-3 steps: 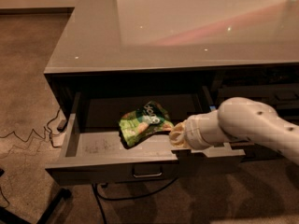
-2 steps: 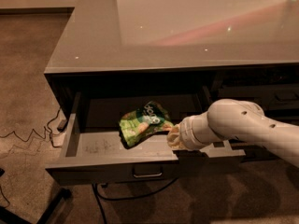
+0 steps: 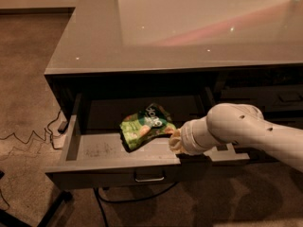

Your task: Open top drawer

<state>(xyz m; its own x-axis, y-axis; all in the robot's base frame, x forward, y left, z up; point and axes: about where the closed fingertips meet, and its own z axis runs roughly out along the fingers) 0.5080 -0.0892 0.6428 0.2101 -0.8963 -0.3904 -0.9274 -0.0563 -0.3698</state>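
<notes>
The top drawer stands pulled out from under the grey desk top, its small loop handle at the centre of the dark front. Its light grey tray holds a green snack bag. My gripper is low inside the drawer at its right front, just right of the bag and close to it. My white arm reaches in from the right and hides most of the gripper and the drawer's right front corner.
The glossy grey desk top overhangs the drawer. Dark drawers of the neighbouring stack sit to the right. Cables trail on the carpet at left and under the drawer. A dark leg lies at lower left.
My arm has shifted slightly left, the elbow coming nearer the drawer. The drawer and the bag stay where they were.
</notes>
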